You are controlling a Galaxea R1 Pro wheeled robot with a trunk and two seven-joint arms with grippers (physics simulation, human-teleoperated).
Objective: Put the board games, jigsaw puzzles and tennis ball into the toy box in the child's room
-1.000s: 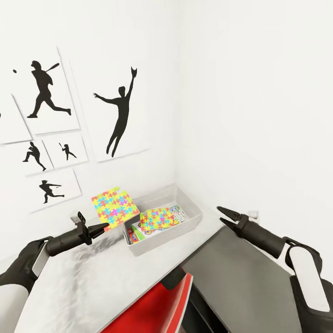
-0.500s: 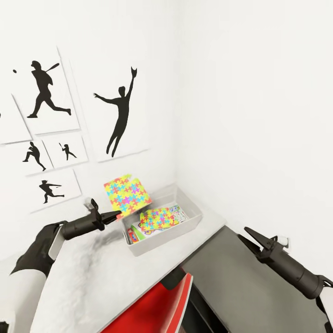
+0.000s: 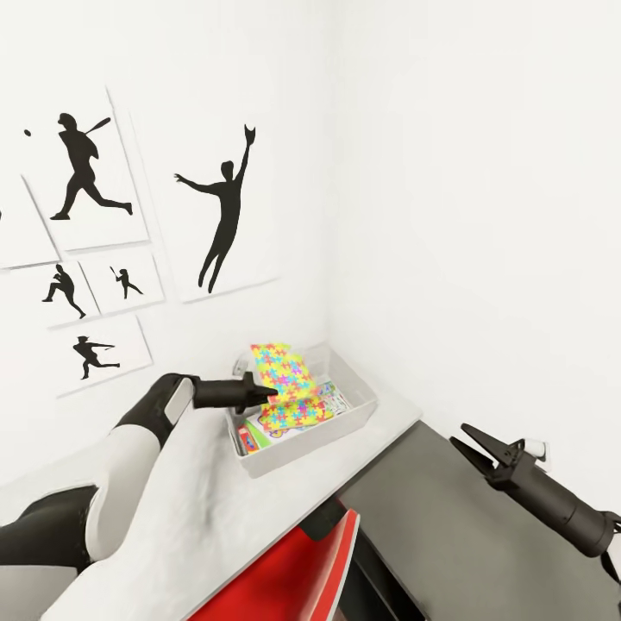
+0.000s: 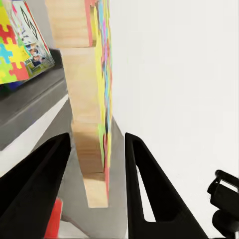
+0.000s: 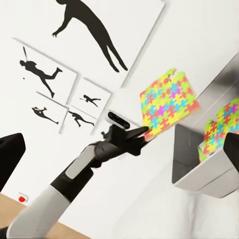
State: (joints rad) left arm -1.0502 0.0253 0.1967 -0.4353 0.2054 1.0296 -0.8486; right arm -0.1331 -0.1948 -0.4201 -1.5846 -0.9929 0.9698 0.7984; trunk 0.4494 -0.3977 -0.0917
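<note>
Puzzle (image 3: 280,373) hangs tilted over the bin (image 3: 362,412), pinched at one edge by your left gripper (image 3: 269,394). It looks like a thin, stiff, light wooden board; an edge hold lets it swing, so release low. Right gripper (image 3: 466,440) is spread, holding nothing.

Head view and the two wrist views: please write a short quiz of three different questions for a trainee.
1. True or false: the left claw holds a jigsaw puzzle above the toy box.
2. What already lies in the toy box? A) another jigsaw puzzle B) a tennis ball
3. Fill in: the right claw is ____ and holds nothing.

Key: 1 true; 2 A; 3 open
</note>
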